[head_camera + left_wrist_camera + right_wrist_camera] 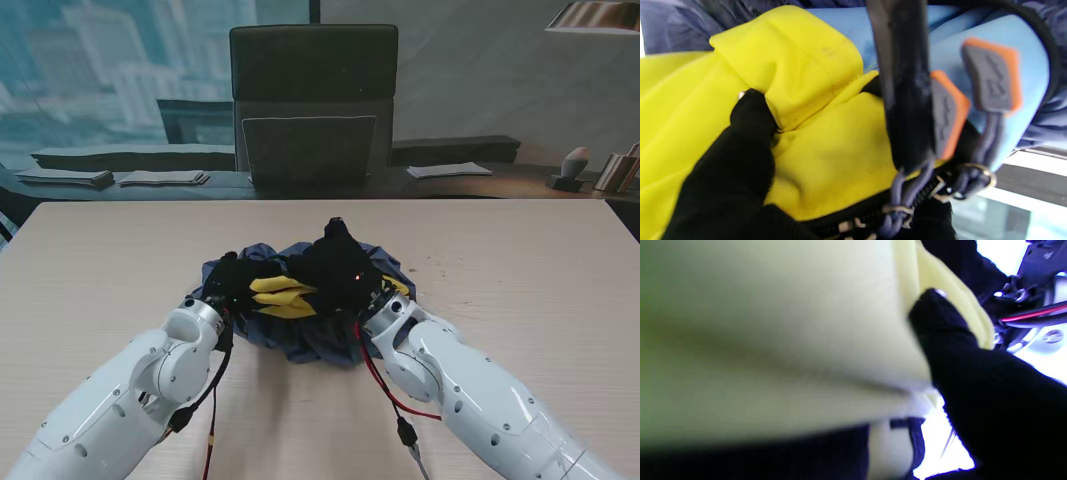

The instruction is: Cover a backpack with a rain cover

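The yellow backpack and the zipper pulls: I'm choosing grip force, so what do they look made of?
The yellow backpack looks like thin, matte woven synthetic, perhaps nylon: it creases and bunches softly under the left hand. The zipper pulls look like moulded rubbery plastic, grey with orange edges, on cord loops with metal rings. The right hand also presses the yellow fabric.

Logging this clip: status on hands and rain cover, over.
Left hand and right hand both at yellow backpack. Cover bunched around backpack, not yet spread. Nothing obstructing.
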`<state>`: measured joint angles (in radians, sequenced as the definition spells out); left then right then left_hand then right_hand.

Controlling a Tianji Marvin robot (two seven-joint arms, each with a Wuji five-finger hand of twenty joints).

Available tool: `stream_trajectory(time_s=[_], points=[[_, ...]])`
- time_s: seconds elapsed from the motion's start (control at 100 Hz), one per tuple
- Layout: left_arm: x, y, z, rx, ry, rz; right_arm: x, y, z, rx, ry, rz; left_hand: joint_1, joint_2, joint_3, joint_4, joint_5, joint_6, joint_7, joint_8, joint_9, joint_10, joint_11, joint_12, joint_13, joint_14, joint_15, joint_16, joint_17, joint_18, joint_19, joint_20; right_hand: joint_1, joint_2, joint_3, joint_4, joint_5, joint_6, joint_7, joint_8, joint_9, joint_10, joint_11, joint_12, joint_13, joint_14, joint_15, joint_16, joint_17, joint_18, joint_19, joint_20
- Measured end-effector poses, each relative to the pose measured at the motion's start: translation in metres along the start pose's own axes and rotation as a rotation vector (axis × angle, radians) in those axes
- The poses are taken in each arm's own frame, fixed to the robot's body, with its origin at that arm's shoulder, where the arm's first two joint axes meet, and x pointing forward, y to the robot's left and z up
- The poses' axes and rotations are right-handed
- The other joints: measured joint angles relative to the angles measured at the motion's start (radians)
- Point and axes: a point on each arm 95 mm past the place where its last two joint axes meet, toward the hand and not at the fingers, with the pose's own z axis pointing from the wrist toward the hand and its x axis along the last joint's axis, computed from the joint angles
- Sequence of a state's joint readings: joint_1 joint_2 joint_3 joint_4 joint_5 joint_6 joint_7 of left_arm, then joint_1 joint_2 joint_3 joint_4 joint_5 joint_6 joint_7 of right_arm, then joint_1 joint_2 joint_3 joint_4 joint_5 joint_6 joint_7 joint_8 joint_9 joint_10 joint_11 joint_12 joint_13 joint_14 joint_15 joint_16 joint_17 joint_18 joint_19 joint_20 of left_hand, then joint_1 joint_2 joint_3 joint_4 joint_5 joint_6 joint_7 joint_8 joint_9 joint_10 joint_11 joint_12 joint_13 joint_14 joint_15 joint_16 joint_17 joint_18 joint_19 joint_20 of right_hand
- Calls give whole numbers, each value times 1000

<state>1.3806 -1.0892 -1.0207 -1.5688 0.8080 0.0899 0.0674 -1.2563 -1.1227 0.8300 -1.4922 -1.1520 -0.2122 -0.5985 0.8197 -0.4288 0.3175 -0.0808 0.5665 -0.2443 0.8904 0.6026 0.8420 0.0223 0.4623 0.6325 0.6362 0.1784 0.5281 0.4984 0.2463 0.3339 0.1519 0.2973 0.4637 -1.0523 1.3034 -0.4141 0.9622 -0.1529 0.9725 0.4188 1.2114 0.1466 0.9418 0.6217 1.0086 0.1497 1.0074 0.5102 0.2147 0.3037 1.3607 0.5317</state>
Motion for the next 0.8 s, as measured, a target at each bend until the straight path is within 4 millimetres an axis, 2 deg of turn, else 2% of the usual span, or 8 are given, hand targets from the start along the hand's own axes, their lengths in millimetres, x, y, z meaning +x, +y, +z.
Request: stream_trajectory(time_s=[0.07,0.11,0.23,0.34,0.45,0.52,0.68,0.8], points=[[-1,-2,1,15,-23,-93,-3,8,-6,-3,-13,-11,30,0,-10,0,-8,39,18,46,23,18,-5,-11,36,1,4,-2,-10,14,144,-11,-113,147,-52,159,-147,-1,-227,121,-200,0,-10,0,-150,-23,-12,1,-74,-22,-1,-6],[-2,-3,2,29,-34,-127,-6,13,-10,-10,-27,-8,39,0,-19,0,-10,53,38,52,37,27,-5,-18,65,2,4,-10,-25,15,279,-6,-156,211,-90,210,-282,-1,-279,141,-337,0,-10,-9,-235,-40,-12,9,-119,-43,-4,-10],[-4,-4,2,63,-35,-117,-15,24,-27,-50,-78,13,48,0,-21,0,-18,92,81,59,95,49,-5,-49,170,24,14,-20,4,13,579,87,-176,347,-224,258,-637,-50,-258,69,-705,0,28,-81,-496,-85,-13,40,-252,-102,-63,-12],[-5,-3,2,70,-25,-120,-22,34,-46,-128,-123,36,48,0,-20,-1,-18,125,113,59,127,60,36,-59,254,43,36,-21,87,0,717,127,-176,424,-289,272,-752,-183,-245,31,-853,0,53,-120,-614,-119,-20,51,-274,-116,-126,-33],[-8,-3,3,89,-27,-150,-24,42,-62,-148,-109,80,48,-5,-17,-1,-17,145,148,56,164,65,67,-60,304,52,79,-19,135,-24,803,153,-176,458,-307,273,-742,-235,-250,-1,-851,0,83,-135,-609,-126,-14,54,-276,-133,-134,-35],[-8,-4,5,99,-32,-178,-22,41,-69,-144,-86,106,48,-12,-16,-1,0,160,159,38,181,77,85,-60,349,63,109,-10,176,-36,850,165,-177,470,-258,273,-727,-238,-244,-5,-784,-6,115,-135,-556,-129,27,76,-262,-151,-58,3],[-6,-10,9,123,-29,-222,-22,33,-83,-175,-95,148,50,-16,8,-20,1,181,194,30,217,88,97,-61,407,64,164,10,217,-40,898,175,-175,477,-90,271,-509,-197,-114,-22,-585,-20,164,-104,-373,-129,102,101,-104,-160,40,33],[-7,-16,9,154,-14,-223,-30,15,-96,-170,-117,149,61,-16,16,-29,2,181,209,30,228,90,110,-60,409,75,178,13,220,-49,899,175,-91,326,-5,142,-259,-174,57,-195,-350,-30,151,-101,-165,-101,132,88,46,-120,77,33]])
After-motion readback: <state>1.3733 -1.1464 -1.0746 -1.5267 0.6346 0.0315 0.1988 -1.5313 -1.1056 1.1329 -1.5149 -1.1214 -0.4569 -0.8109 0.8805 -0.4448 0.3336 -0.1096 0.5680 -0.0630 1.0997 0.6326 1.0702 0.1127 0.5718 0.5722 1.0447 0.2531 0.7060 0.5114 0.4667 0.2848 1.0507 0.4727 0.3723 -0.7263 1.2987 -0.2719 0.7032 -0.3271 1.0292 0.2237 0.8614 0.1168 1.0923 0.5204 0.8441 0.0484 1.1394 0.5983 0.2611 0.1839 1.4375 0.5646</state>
